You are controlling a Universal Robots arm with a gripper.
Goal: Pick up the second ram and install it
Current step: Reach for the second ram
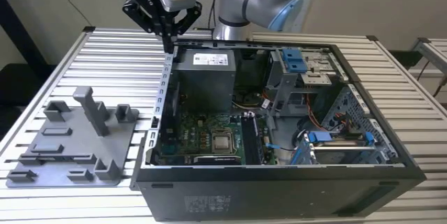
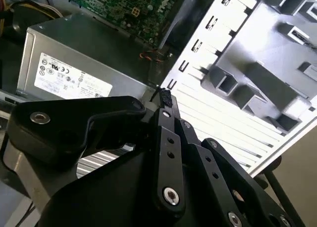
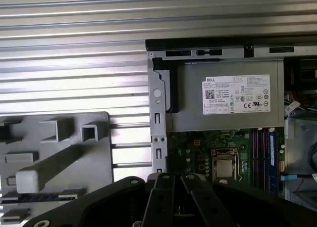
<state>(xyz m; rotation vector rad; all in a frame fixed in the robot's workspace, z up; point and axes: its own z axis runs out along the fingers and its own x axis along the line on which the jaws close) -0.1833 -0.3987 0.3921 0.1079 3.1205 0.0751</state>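
Near left on the slatted bench (image 1: 104, 62), the grey tray (image 1: 124, 143) carries a dark narrow strip, apparently the second ram (image 1: 59, 156), lying flat in a long slot with open room above. The open computer case (image 1: 279, 192) stands just to its right. Farther back, the gripper (image 1: 168, 45) hangs over the case's far-left corner rim, jaws closed together on nothing.

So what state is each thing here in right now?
Black computer case: lying on its side, open.
Grey power-supply box: seated inside the case.
Square silver processor chip: uncovered.
Grey plastic pegged tray: lying flat, pegs upright.
Black tool: shut, above the case's edge.
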